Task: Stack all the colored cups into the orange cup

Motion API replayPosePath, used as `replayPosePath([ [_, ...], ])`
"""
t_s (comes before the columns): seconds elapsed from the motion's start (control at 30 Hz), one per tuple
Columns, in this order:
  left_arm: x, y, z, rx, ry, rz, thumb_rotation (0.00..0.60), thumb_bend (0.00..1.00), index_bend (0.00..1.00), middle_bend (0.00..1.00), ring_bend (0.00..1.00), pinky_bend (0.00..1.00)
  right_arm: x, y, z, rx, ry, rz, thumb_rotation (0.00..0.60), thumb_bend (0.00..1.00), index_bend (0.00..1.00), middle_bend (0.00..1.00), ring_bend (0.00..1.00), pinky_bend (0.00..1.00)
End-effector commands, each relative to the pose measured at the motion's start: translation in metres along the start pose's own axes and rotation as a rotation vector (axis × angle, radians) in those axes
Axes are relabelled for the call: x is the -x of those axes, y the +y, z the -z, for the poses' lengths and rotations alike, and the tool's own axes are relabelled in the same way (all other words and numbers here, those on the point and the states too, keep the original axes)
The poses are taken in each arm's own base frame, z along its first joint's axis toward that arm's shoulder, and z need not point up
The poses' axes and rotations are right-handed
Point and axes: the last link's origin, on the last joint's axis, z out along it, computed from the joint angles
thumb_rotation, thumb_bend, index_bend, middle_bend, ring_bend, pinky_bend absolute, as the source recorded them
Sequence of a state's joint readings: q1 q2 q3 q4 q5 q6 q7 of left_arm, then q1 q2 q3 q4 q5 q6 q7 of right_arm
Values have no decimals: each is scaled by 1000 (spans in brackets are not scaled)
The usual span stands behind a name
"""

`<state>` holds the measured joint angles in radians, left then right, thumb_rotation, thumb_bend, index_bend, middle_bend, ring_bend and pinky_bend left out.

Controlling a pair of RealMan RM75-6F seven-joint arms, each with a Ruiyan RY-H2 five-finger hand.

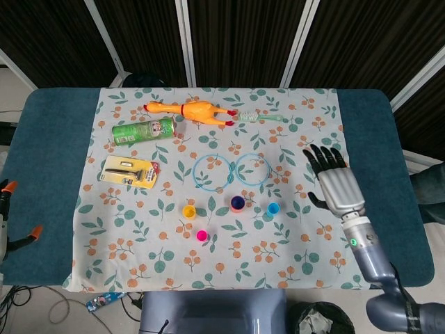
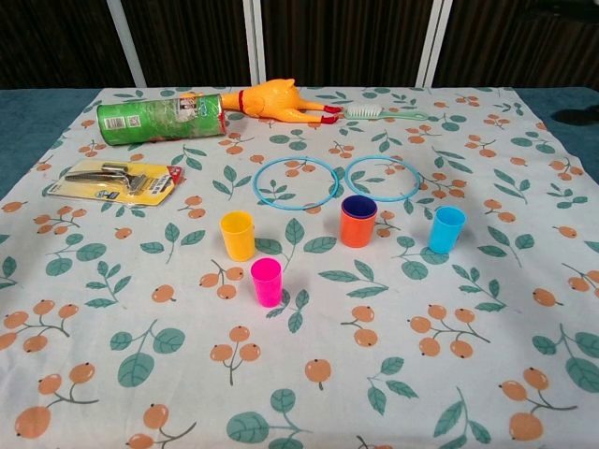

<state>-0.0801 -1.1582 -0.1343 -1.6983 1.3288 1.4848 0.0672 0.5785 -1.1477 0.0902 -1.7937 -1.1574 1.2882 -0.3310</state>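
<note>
Right hand (image 1: 335,182) empty, fingers (image 1: 321,158) spread (palm down); forearm runs toward lower right.

A tablecloth (image 2: 487,318) covers the table. Along its far edge, from left to right, lie a can (image 2: 161,118) on its side, a toy chicken (image 2: 277,99) and a toothbrush (image 2: 384,113). A packaged razor (image 2: 122,180) lies nearer, at the left. Two rings (image 2: 296,181) sit side by side at the centre. Just nearer stand a leftmost cup (image 2: 238,235), a stacked cup pair (image 2: 357,221) with one cup inside the other, and a rightmost cup (image 2: 446,229). The nearest cup (image 2: 266,282) stands in front, between the leftmost cup and the pair.
</note>
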Motion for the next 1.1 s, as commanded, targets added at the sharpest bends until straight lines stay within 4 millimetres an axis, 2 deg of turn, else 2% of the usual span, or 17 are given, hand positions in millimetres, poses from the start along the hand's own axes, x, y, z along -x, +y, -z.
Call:
replayPosePath([
  [0.03,2,2,-1,24,-23,3,600,148,83,0,0,0,10,45,61,82,56,17,600,369,0,0,0,67],
  [0.13,7,6,-7,57,-57,12,600,131,83,0,0,0,17,62,96,130,92,31,600,369,0,0,0,67],
  [0.23,11,14,-17,94,-98,18,600,129,82,0,0,0,25,72,122,171,99,61,600,369,0,0,0,67],
  [0.4,15,44,-42,197,-170,9,600,129,103,0,0,0,36,73,145,189,102,51,600,369,0,0,0,67],
  [0.5,16,72,-58,281,-218,-7,600,129,122,0,0,0,40,71,145,174,99,46,600,370,0,0,0,67],
  [0.57,18,98,-69,354,-257,-15,600,129,140,0,0,0,43,69,145,176,92,44,600,370,0,0,0,67],
  [0.73,28,152,-84,500,-350,-43,600,129,173,0,0,0,49,68,143,179,73,43,600,369,0,0,0,67],
  [0.87,41,186,-90,585,-414,-106,600,129,184,0,0,0,53,65,144,174,50,49,600,369,0,0,0,67],
  [1.1,60,224,-83,659,-491,-108,600,129,216,0,0,0,62,58,142,160,8,54,600,370,0,0,0,67],
])
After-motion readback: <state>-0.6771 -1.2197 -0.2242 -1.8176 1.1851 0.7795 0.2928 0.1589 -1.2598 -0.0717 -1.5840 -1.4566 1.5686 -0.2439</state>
